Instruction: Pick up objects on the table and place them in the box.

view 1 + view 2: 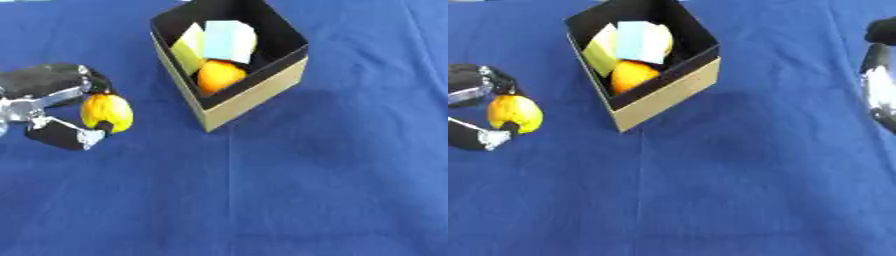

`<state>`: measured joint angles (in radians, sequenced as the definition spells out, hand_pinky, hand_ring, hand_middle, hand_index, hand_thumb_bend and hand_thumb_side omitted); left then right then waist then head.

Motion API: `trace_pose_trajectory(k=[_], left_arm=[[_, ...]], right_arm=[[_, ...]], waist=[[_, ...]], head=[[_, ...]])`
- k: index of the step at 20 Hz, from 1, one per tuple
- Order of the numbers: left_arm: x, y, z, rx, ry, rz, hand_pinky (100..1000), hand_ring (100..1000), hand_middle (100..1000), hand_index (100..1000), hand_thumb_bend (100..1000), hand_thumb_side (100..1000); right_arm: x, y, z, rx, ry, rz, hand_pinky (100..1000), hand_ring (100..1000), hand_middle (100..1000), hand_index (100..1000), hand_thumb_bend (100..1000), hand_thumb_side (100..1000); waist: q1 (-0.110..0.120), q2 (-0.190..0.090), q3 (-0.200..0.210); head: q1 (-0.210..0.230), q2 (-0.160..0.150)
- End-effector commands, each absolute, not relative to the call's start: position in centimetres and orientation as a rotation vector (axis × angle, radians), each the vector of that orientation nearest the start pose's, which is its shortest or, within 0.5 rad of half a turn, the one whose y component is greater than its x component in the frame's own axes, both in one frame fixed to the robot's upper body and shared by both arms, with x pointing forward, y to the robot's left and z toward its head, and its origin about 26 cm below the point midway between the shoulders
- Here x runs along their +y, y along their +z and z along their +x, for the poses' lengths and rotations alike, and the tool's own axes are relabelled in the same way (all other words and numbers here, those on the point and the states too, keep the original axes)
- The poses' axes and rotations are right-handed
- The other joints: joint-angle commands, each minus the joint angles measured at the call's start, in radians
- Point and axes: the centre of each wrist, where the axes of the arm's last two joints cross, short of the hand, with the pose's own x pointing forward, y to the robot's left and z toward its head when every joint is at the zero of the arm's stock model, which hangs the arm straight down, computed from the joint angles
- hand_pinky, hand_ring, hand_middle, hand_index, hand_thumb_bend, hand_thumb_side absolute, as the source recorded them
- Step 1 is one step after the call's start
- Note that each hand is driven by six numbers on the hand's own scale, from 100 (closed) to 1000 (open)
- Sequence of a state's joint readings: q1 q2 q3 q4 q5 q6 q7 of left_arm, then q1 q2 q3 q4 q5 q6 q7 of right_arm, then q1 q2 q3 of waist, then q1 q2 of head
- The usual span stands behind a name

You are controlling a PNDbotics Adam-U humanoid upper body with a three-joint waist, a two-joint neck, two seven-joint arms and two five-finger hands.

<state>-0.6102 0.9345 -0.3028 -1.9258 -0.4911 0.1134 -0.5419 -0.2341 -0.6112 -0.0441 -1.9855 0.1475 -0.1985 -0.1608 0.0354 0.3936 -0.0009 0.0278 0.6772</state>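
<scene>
One blue cloth (306,190) over table, left hand (52,100) fingers pinching yellow fruit (107,113), right hand (878,85) fingers unclear.

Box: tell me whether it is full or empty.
Partly full: the box holds an orange fruit and pale blocks.

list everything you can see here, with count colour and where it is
box: 1, black inside with tan outer walls, upper middle of the table
orange fruit: 1, orange, inside the box
pale blocks: 2 or so, light blue and yellow-green, inside the box above the orange fruit
yellow fruit: 1, yellow with an orange tinge, held left of the box
tablecloth: 1, blue, covers the table
left robot hand: 1, black and silver, curled round the yellow fruit
right robot hand: 1, black and silver, right edge, fingers unclear
</scene>
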Motion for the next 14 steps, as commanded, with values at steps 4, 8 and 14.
trace_pose_trajectory(k=[4,8,14], left_arm=[[24.0,35.0,31.3,-1.789,-1.637,0.894,736,653,592,735,100,239],[21.9,36.7,33.9,-1.888,-1.574,0.85,737,654,592,738,100,241],[20.7,36.5,37.2,-1.9,-1.556,0.85,754,674,612,753,144,246]], right_arm=[[-31.9,23.0,28.9,-2.426,0.632,-0.654,771,710,665,735,100,415],[-31.7,23.3,29.0,-2.433,0.653,-0.638,771,711,667,735,100,414],[-31.5,23.7,29.1,-2.443,0.671,-0.621,771,709,666,734,100,410]], waist=[[0.007,-0.032,-0.008],[0.015,-0.031,-0.023],[0.02,-0.026,-0.039]], head=[[0.008,0.001],[0.023,-0.005],[0.037,-0.014]])
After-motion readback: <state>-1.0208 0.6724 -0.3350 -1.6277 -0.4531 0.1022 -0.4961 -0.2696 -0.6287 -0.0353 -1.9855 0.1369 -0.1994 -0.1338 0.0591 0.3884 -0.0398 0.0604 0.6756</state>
